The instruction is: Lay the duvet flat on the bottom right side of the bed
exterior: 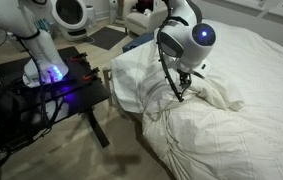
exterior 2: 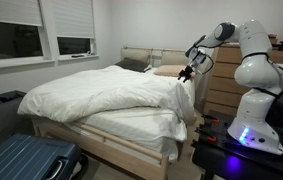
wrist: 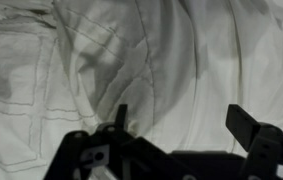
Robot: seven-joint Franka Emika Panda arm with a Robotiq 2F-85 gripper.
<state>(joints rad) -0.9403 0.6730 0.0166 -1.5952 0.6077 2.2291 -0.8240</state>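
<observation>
The white puffy duvet (exterior: 231, 110) lies rumpled over the bed (exterior 2: 131, 135) in both exterior views, also shown here (exterior 2: 101, 95); a folded-up hump of it sits near the bed's corner (exterior: 131, 75). My gripper (exterior: 184, 88) hangs just above the duvet near that corner, seen too in an exterior view (exterior 2: 187, 72). In the wrist view the fingers (wrist: 181, 122) are spread wide apart with only wrinkled striped duvet fabric (wrist: 141, 55) beneath them. Nothing is held.
A black metal-framed table (exterior: 56, 90) with glowing electronics carries the robot base beside the bed. A blue suitcase (exterior 2: 26, 160) lies on the floor by the bed. Pillows (exterior 2: 166, 70) and a wooden dresser (exterior 2: 221, 85) are at the head end.
</observation>
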